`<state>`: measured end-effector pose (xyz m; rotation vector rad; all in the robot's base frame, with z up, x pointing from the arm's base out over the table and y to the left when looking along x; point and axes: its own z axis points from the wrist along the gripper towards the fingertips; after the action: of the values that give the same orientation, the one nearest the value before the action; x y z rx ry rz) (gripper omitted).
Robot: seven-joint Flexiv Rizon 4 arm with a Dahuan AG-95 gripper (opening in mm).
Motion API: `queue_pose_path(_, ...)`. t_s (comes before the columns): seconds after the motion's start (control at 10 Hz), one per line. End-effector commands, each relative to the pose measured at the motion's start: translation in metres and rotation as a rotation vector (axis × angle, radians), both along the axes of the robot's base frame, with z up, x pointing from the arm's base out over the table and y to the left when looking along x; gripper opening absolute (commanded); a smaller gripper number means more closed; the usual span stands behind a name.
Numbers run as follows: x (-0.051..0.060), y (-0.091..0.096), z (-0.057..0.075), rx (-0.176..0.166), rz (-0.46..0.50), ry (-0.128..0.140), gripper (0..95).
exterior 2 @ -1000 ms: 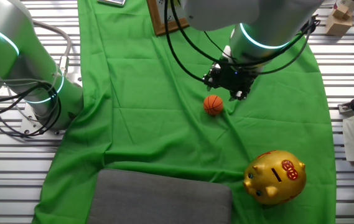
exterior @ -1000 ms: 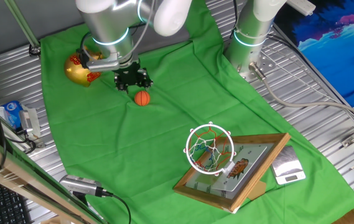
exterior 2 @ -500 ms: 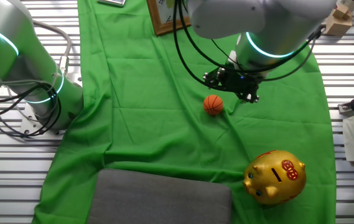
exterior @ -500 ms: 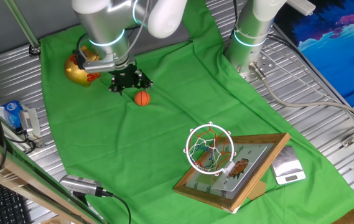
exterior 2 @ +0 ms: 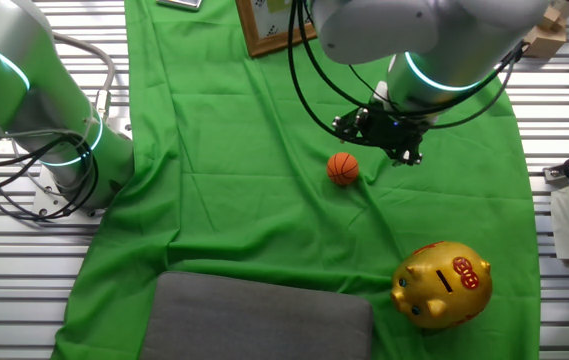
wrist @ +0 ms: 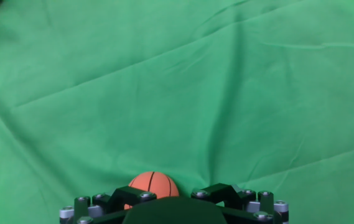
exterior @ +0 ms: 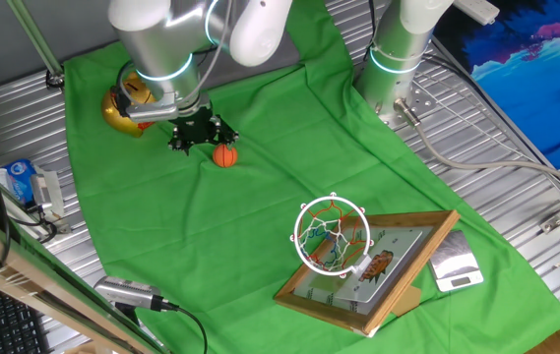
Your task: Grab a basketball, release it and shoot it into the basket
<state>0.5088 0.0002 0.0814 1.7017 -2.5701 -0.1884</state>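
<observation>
The basketball [exterior: 223, 155] is a tiny orange ball with dark seams, lying on the green cloth [exterior: 260, 226]. My gripper [exterior: 199, 134] hangs just beside it, up and to the left, and does not touch it. In the other fixed view the gripper [exterior 2: 382, 133] is up and to the right of the ball [exterior 2: 343, 168]. In the hand view the ball [wrist: 153, 183] shows at the bottom edge behind the black fingers [wrist: 125, 196], which stand apart with nothing between them. The basket [exterior: 332, 236], a white ring with a white net on a wood-framed picture backboard, stands at the front right.
A gold piggy bank [exterior: 122, 106] with red marks sits behind the arm at the cloth's far left; it also shows in the other fixed view [exterior 2: 442, 283]. A second arm's base [exterior: 398, 59] stands at the back. A grey pad [exterior 2: 264, 318] lies on the cloth edge.
The gripper has shifted a little to the left in one fixed view, further off the ball. The ball has not moved.
</observation>
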Motion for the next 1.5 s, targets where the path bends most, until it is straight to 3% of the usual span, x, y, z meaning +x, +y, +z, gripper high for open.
queue_pose_path(0.1, 0.0001, 0.0001, 0.0001, -0.003, 0.002, 0.0, 95.0)
queue_pose_path(0.3, -0.0016, 0.0003, -0.0006, -0.012, 0.016, -0.003, 95.0)
queue_pose_path(0.4, -0.0025, 0.0003, -0.0009, -0.017, 0.012, -0.004, 76.0)
queue_pose_path(0.6, -0.0025, 0.0004, -0.0009, -0.015, -0.004, -0.002, 76.0)
queue_pose_path(0.7, -0.0025, 0.0004, -0.0009, 0.001, -0.047, 0.011, 76.0)
queue_pose_path(0.9, -0.0025, 0.0004, -0.0009, 0.023, -0.03, 0.008, 76.0)
queue_pose_path(1.0, -0.0025, 0.0004, -0.0009, 0.025, -0.014, 0.014, 95.0)
queue_pose_path(1.2, -0.0025, 0.0004, -0.0009, -0.022, -0.01, 0.025, 95.0)
queue_pose_path(1.5, -0.0025, 0.0004, -0.0009, -0.028, 0.003, 0.019, 95.0)
